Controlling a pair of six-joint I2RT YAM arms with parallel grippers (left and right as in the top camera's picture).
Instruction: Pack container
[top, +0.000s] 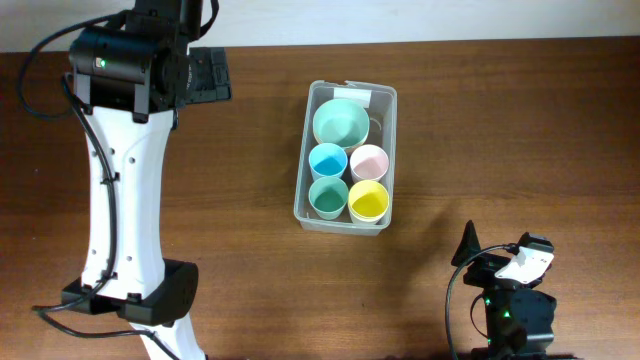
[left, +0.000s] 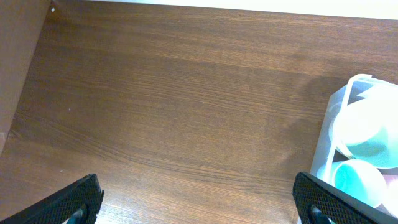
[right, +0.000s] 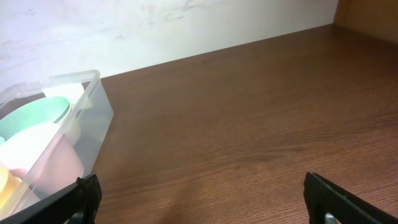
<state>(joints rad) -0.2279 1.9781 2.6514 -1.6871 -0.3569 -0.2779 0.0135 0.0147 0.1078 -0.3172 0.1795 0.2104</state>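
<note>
The clear plastic container (top: 392, 128) lies mid-table with its white label (top: 358, 96) at the far end. It holds a mint bowl (top: 340, 122) and blue (top: 327, 160), pink (top: 368, 161), green (top: 327, 196) and yellow (top: 367, 201) cups. My left gripper (top: 212, 75) is open and empty over bare table, far left of it; the left wrist view (left: 199, 202) shows the container's rim (left: 357, 79) at the right edge. My right gripper (top: 490, 255) is open and empty near the front right; the right wrist view (right: 205, 202) shows the container's wall (right: 96, 121) at the left.
The brown wooden table (top: 500, 120) runs to a pale wall at the back. The left arm's white body (top: 120, 200) and base stand at the front left. The right arm's base (top: 515, 315) sits at the front right edge.
</note>
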